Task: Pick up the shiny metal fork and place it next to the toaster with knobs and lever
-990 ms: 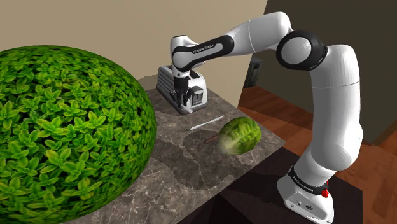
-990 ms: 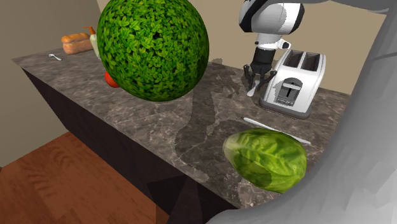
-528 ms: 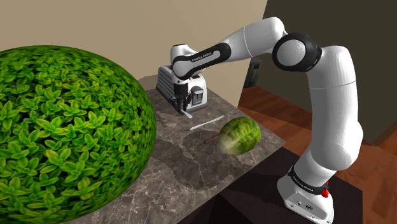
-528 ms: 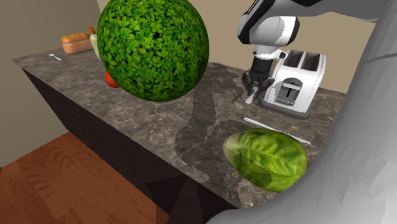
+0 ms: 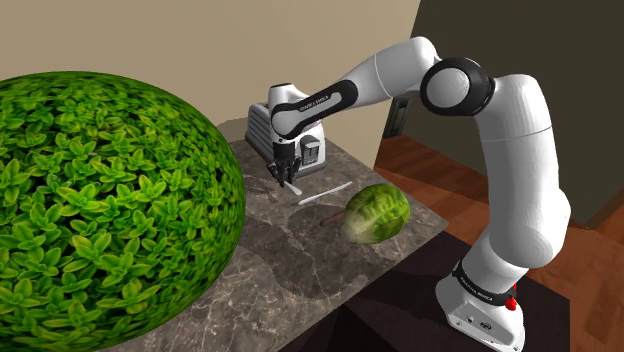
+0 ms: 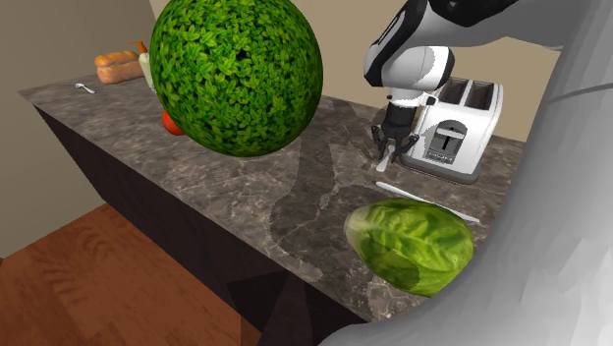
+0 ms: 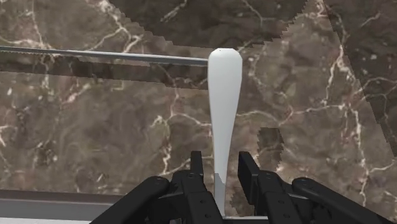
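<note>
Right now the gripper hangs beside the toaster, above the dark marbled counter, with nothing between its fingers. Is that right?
No, the gripper is not empty. The wrist view shows it shut on the pale fork, clasping the fork's end. The rest holds: it hangs beside the toaster, above the dark marbled counter.

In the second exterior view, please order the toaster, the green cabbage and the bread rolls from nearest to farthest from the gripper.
1. toaster: beside the gripper, on the view's right; the jaws are shut on the fork.
2. cabbage: at the near edge of the counter, low in the view.
3. bread rolls: at the counter's far end, upper left.
</note>
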Action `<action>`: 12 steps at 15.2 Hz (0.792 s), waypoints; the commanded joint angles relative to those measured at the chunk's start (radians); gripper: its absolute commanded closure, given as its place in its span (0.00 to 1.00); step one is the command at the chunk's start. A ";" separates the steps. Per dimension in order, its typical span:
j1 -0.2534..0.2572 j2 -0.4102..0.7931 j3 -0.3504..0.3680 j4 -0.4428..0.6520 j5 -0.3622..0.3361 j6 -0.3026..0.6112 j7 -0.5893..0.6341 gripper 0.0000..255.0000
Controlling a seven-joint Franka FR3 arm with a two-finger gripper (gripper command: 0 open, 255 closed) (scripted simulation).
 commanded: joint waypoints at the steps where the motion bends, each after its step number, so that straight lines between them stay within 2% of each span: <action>1: 0.003 0.025 -0.004 -0.003 -0.006 0.029 0.002 1.00; 9: 0.003 0.025 -0.004 -0.003 -0.006 0.029 0.002 1.00; 10: 0.003 0.025 -0.004 -0.003 -0.006 0.029 0.002 0.00; 12: 0.003 0.026 -0.004 -0.003 -0.006 0.030 0.002 0.00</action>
